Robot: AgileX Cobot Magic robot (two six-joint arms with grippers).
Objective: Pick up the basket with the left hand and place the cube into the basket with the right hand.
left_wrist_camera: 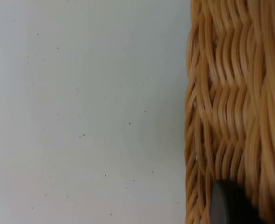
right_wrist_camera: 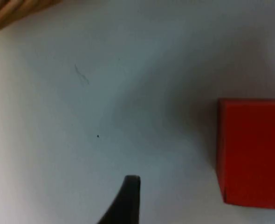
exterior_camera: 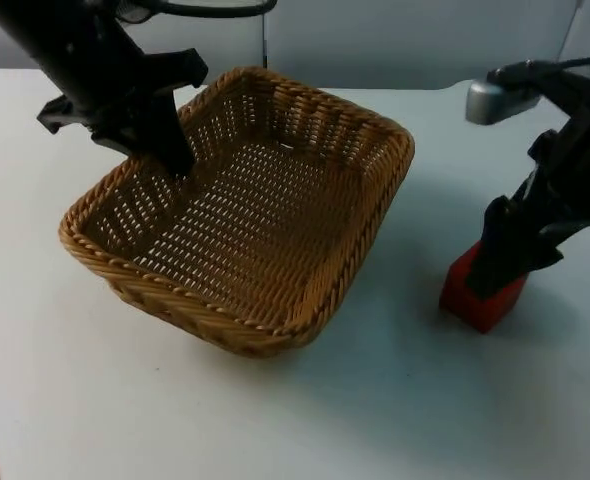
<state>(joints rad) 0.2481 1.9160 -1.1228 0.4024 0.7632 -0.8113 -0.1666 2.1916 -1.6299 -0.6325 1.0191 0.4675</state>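
we have the left pincer [exterior_camera: 171, 150] at the far left rim of the basket [exterior_camera: 265, 215], one finger inside the wall and seemingly clamped on the wicker; the left wrist view has a fingertip [left_wrist_camera: 230, 203] against the weave. the basket looks tipped, its left side a little raised off the worktop [exterior_camera: 95, 400], so we judge the lift is under way or just beginning. the right pincer [exterior_camera: 505, 255] is down at the cube [exterior_camera: 480, 295], which rests on the worktop well to the right of the basket; whether its fingers grip the cube we cannot tell. next we need a firm hold on the cube, then a lift and carry over the basket's opening. the cube is plain red with sharp edges; the basket is tan, rectangular, openly woven.
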